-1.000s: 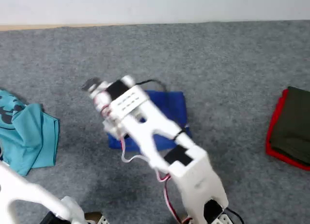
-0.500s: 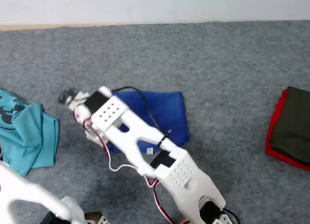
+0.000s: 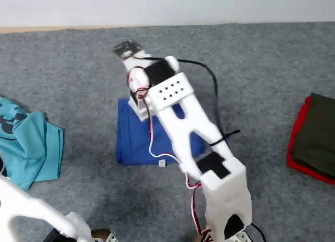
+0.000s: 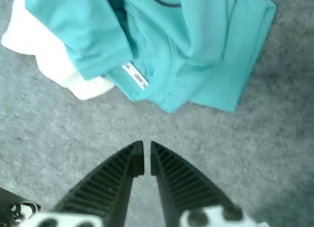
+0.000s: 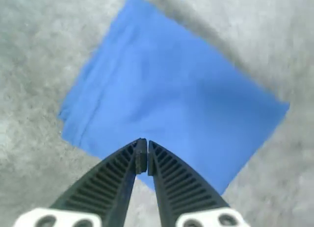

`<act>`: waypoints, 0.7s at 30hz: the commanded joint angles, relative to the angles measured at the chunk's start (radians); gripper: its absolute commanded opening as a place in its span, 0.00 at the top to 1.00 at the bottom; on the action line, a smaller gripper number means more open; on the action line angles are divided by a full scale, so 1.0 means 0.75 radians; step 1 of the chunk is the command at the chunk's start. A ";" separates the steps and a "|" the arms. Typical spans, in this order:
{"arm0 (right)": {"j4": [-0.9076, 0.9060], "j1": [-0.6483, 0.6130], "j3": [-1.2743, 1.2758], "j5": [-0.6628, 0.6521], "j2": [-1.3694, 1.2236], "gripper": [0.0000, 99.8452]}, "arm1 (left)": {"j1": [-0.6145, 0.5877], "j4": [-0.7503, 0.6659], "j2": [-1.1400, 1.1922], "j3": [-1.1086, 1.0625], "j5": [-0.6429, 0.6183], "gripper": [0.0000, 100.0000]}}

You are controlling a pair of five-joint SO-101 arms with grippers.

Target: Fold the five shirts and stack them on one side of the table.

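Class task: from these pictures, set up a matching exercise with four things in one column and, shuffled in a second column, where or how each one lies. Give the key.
Column one
1. blue shirt
2. teal shirt
3. dark green shirt
4. right gripper

Column two
A. lies on the red shirt, at the right edge of the high view
B. crumpled and unfolded, at the left edge of the high view
C. folded flat, in the middle of the table
D. fingers shut, holding nothing, over the blue shirt

Pairs: 1-C, 2-B, 3-A, 4-D
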State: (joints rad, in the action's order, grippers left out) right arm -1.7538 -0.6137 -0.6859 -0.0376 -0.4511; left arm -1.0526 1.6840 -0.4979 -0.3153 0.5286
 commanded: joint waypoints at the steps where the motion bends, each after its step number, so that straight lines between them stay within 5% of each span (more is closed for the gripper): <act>1: -0.054 0.030 0.198 0.072 0.157 0.99 | -0.004 0.023 -0.041 0.011 0.006 0.97; 9: -0.001 0.048 0.291 0.421 0.060 0.66 | 0.006 0.025 -0.039 0.013 0.004 0.91; 21: 0.148 0.111 0.278 0.569 -0.199 0.65 | 0.006 0.023 -0.039 0.017 0.010 0.91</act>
State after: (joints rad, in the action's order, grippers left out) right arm -1.6709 -0.5662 -0.4634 0.3736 -0.6045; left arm -1.0526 1.6947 -0.4979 -0.3153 0.5286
